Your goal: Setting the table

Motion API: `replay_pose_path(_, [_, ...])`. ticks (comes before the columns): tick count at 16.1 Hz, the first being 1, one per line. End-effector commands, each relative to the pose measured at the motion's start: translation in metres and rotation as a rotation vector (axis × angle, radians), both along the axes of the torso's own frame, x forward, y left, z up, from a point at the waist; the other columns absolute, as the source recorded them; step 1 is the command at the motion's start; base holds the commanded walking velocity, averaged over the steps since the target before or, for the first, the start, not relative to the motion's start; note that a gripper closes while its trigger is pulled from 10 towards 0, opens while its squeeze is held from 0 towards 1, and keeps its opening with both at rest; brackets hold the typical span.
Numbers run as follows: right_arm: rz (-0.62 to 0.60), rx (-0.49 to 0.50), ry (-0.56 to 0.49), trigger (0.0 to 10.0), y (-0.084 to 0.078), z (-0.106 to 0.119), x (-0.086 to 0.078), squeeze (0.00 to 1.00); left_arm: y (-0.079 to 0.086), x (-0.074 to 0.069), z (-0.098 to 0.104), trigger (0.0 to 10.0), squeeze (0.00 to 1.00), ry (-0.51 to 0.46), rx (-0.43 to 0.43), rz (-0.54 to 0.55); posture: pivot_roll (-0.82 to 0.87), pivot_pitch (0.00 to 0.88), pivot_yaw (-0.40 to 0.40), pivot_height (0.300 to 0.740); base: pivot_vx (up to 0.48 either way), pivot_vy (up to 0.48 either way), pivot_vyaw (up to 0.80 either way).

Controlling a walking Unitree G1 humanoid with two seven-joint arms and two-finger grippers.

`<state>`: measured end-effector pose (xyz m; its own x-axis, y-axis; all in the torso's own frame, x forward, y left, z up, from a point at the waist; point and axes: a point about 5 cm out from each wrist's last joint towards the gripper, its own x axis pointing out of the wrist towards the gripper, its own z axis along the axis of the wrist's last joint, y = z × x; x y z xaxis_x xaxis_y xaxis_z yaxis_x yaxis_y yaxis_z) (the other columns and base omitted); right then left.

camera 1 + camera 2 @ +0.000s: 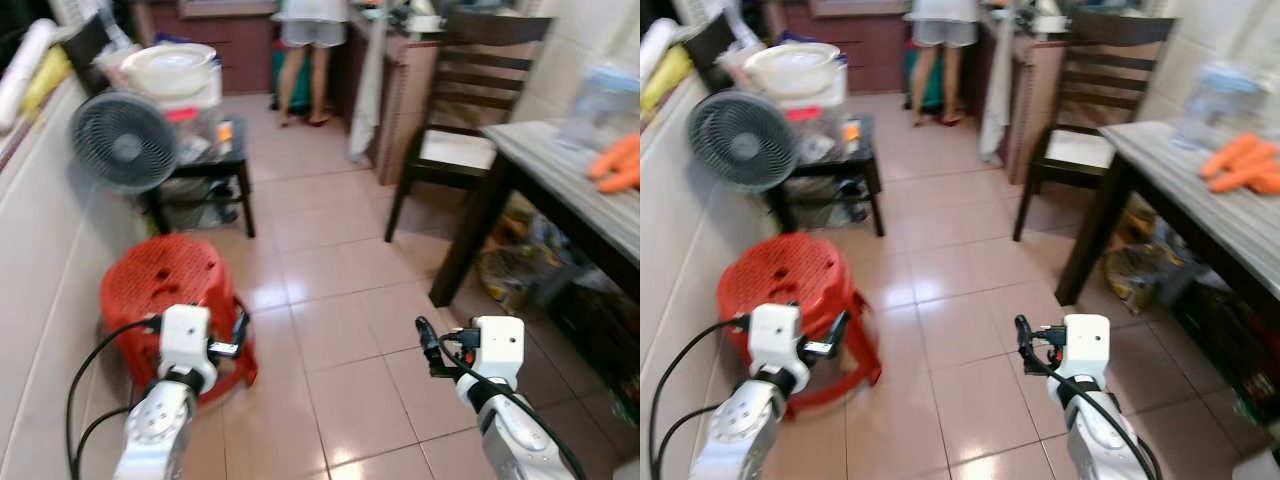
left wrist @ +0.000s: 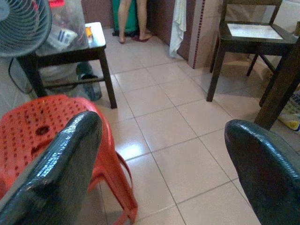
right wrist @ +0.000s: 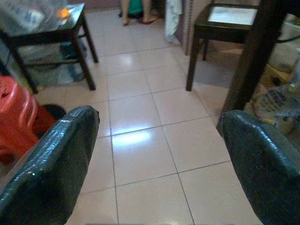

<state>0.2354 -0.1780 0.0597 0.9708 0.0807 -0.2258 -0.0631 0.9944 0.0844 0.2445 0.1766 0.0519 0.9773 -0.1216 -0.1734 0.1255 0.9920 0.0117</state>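
Note:
The dining table [image 1: 548,165] with a grey wood-grain top stands at the right. On it lie orange carrot-like things [image 1: 620,165] and a blurred clear plastic container [image 1: 603,98]. A dark wooden chair [image 1: 468,110] stands at the table's far end. My left gripper [image 1: 238,335] is held high over the tiled floor beside a red stool, open and empty. My right gripper [image 1: 426,345] hovers over bare tiles to the left of the table leg, also open with nothing between its fingers [image 3: 51,159].
A red plastic stool [image 1: 165,285] sits by the left wall. Behind it are a fan [image 1: 125,140] and a low black table [image 1: 222,160] piled with white basins [image 1: 170,65]. A person [image 1: 310,50] stands at the far counter. Bags [image 1: 510,275] lie under the dining table.

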Motion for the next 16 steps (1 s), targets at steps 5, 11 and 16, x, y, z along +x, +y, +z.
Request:
replay_pose_path(5, [-0.026,-0.016,-0.015,10.0,-0.007,0.006,-0.002,0.0,-0.007,0.0,0.003,10.0,0.0,-0.025,-0.017,-0.057,-0.22,0.0,0.009,0.74,0.417,0.0,-0.8])
replay_pose_path(11, [-0.024,-0.018,-0.014,10.0,-0.006,0.007,-0.003,0.0,-0.007,-0.001,0.003,10.0,0.0,-0.02,-0.012,-0.071,-0.21,0.0,0.005,0.74,0.437,0.0,-0.8])
replay_pose_path(16, [-0.021,-0.002,-0.015,10.0,-0.004,0.007,0.0,0.0,-0.012,0.017,0.001,10.0,0.0,0.036,-0.067,0.003,-0.2,0.0,0.004,0.74,0.084,0.0,-0.48])
